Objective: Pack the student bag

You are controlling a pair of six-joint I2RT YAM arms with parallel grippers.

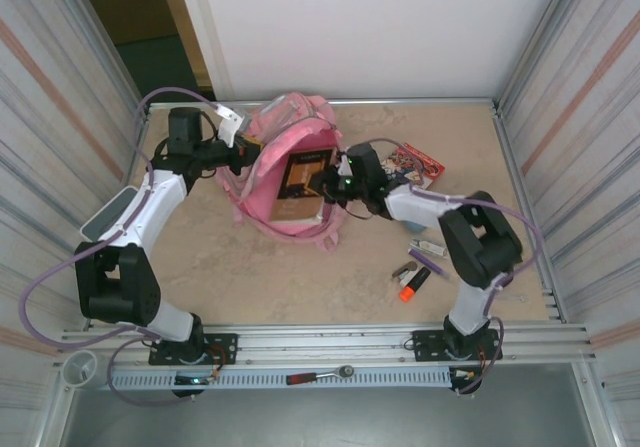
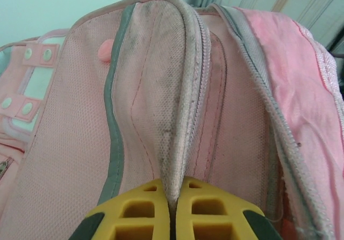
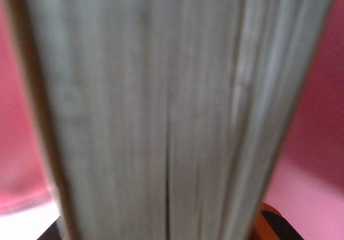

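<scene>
Nearest, an orange-capped marker [image 1: 413, 285] lies loose on the worktop [image 1: 250, 267] by the right arm's base. Further in, the student bag [image 1: 285, 127] lies mid-worktop, directly left of the right gripper [image 1: 335, 182], whose jaws look clamped on a brown-covered book [image 1: 298, 182] resting in the bag's opening, its long axis running near to far. The left gripper [image 2: 173, 200], jaws pinched together on the bag's zip-edged rim [image 2: 185, 89], holds from the far left. The book probably needs pushing leftward, deeper.
</scene>
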